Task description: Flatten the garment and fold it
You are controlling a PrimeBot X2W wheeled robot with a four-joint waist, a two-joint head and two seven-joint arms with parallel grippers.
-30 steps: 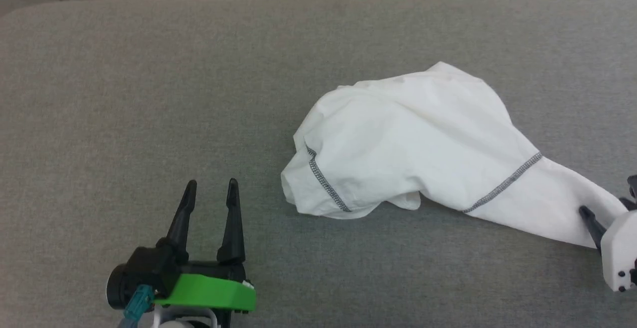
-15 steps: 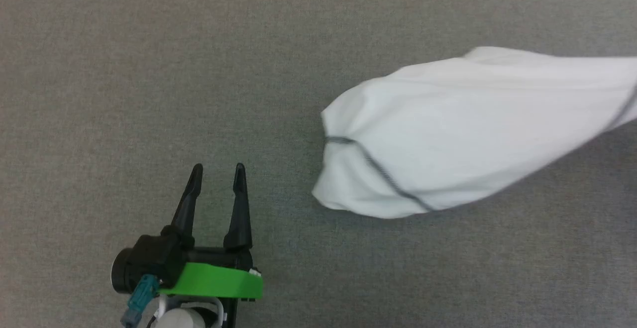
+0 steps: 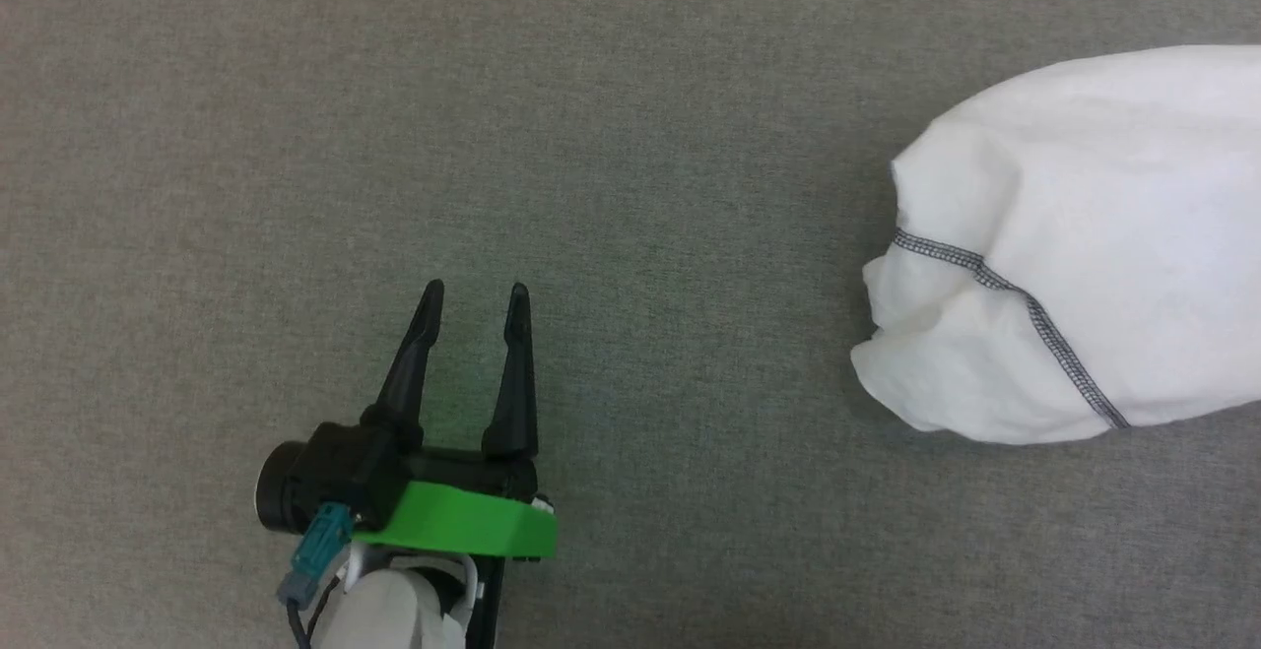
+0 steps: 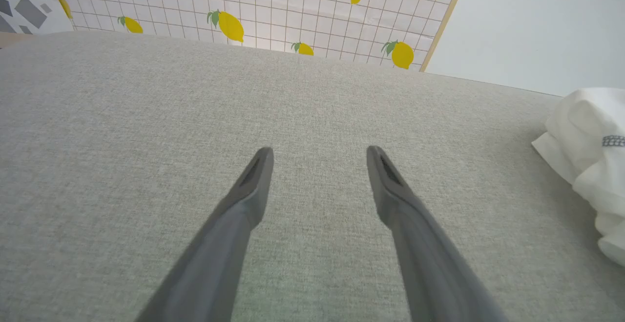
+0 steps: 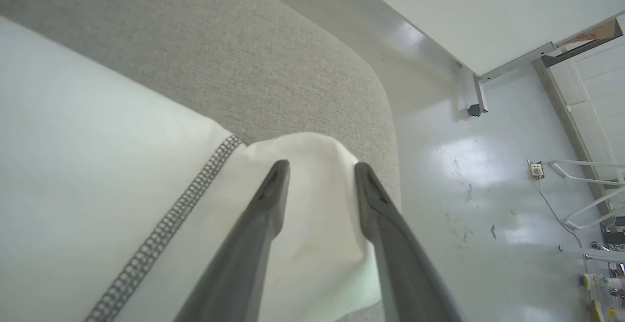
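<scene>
Where the shirt (image 3: 1084,235) lies: bunched at the grey table's (image 3: 630,137) right, farther from the left gripper (image 3: 476,288) than before.
Left gripper: fingers apart, empty.
Right gripper (image 5: 321,165): opening around shirt cloth near the table's rounded corner.

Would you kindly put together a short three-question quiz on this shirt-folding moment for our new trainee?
1. True or false: the left gripper is holding the garment.
2. What sits between the right gripper's fingers? A nothing; B the garment; C a box.
3. Fill in: in the head view, the garment lies on the robot's ___ side.

Key: 1 false, since it is open over bare table; 2 B; 3 right.
</scene>
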